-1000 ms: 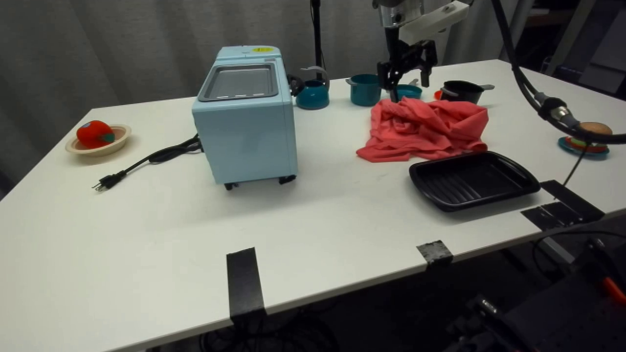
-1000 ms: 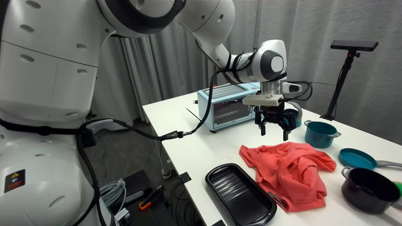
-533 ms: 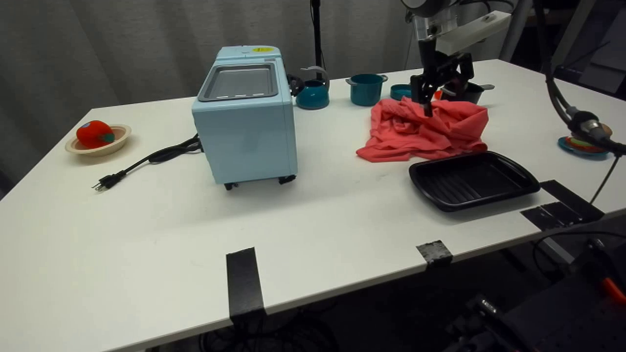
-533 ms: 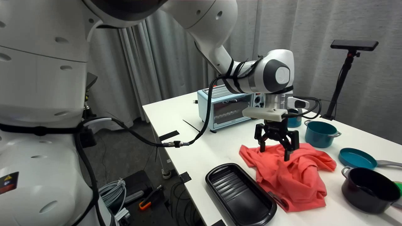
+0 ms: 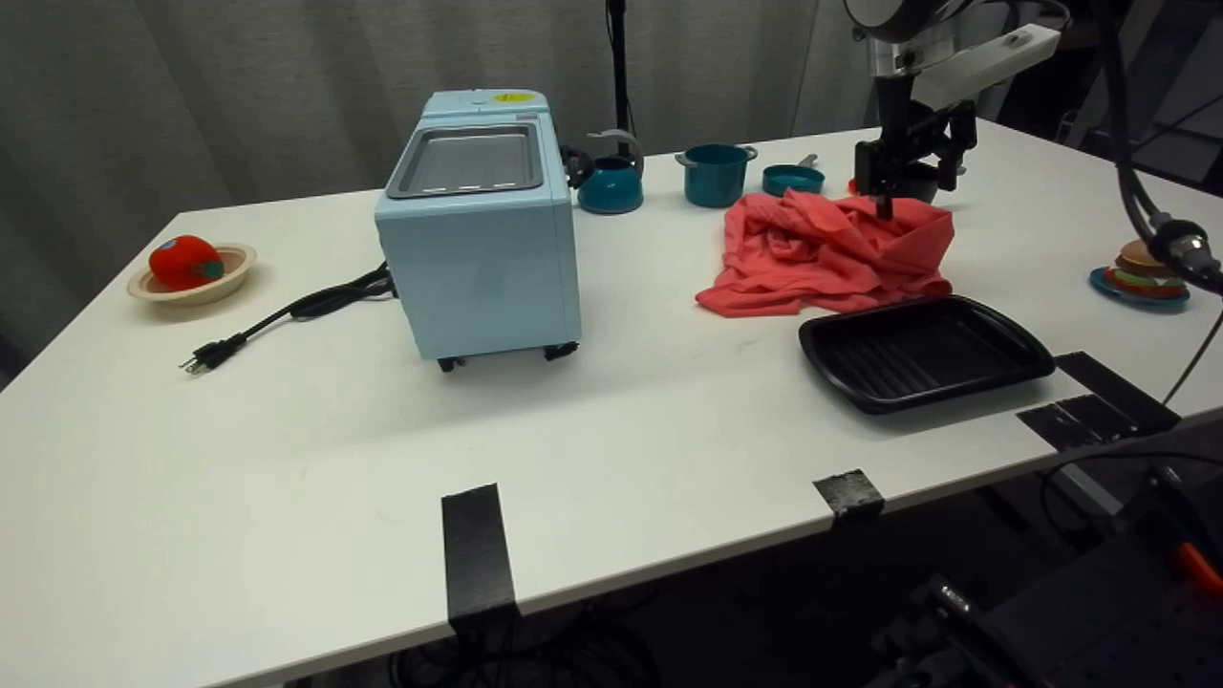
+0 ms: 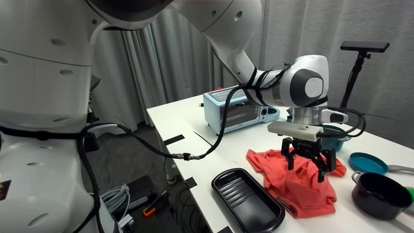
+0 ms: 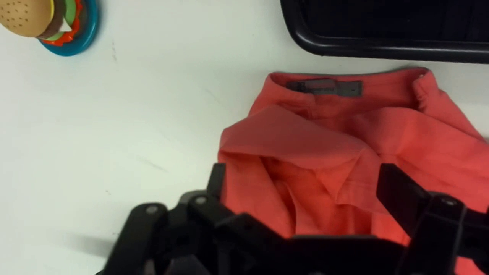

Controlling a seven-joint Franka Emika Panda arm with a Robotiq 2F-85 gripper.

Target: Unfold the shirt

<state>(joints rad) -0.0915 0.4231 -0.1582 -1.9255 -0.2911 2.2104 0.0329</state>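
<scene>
While your gripper (image 6: 305, 173) hangs over the shirt (image 6: 299, 187): its fingers (image 7: 397, 194) stand spread, pinching nothing.
Shirt: crumpled on the white table (image 6: 233, 155), between the ridged black baking pan (image 6: 242, 194) near the taped edge and the black cooking pot (image 6: 368, 202).
Folds (image 7: 290, 141): pinch here and you may gather several overlapping layers, lifting the bundle instead of spreading it.
Baking pan: pull toward the taped edge and the shirt could shove it.
Neckline (image 7: 386, 91): your wrist view shows its grey tag (image 7: 328, 88) and a strip of table before the baking pan; in an exterior view the baking pan's far wall (image 5: 889, 325) seems to meet the shirt, tag unseen.
</scene>
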